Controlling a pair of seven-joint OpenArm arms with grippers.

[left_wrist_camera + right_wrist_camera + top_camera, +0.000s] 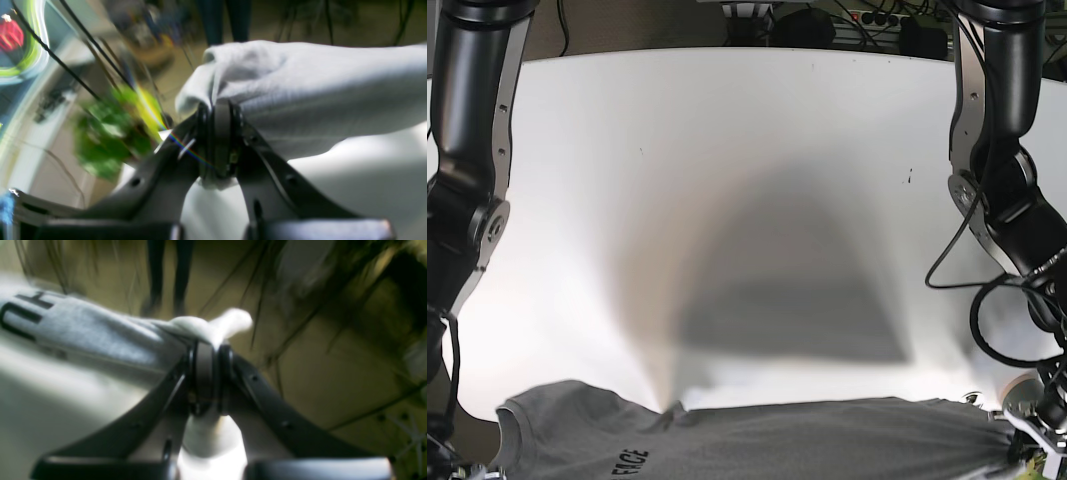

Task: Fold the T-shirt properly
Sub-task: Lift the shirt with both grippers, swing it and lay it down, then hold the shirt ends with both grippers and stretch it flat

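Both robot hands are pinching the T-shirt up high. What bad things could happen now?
1. The left gripper and right gripper each pinch only a small bunch of the T-shirt. A bunch might slip out, dropping that side.
2. The shirt is stretched between them; pulling farther apart could yank it free.
3. It hangs at the table near edge, so it could land crumpled or partly off.

Grey T-shirt (827, 435) w/ black lettering, white table (727, 150), black pincers

Left end effector (218, 113) clamped on bunched grey T-shirt (317, 96)
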